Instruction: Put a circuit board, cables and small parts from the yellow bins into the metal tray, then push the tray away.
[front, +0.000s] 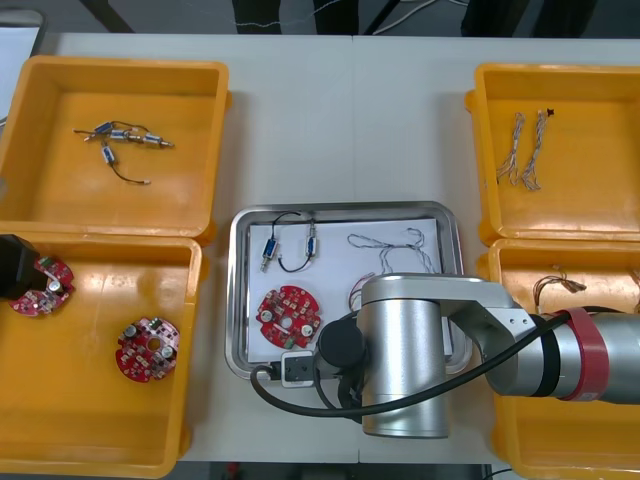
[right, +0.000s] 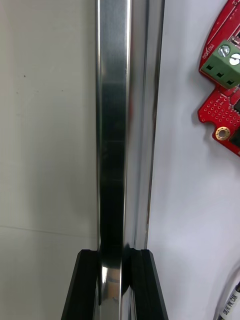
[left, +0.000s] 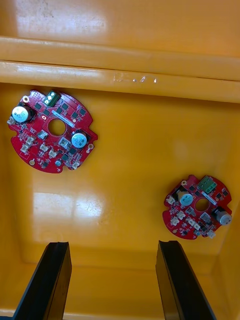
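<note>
Light desk (front: 350, 100), yellow bins (front: 120, 65) flanking. Right pincer (right: 114, 255) nipped onto the near rim of the metal tray (right: 112, 125), likely purchase for the push; circuit board (front: 288, 315) and cables (front: 385, 250) already inside. Left pincer (left: 114, 245) parked wide open, empty, above a bin's spare boards (left: 50, 131).

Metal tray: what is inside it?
A red board, a black cable with small metal parts, a twisted cable. The right gripper is shut on the near rim; its arm hides the near right corner. The left gripper hangs over a bin.
</note>
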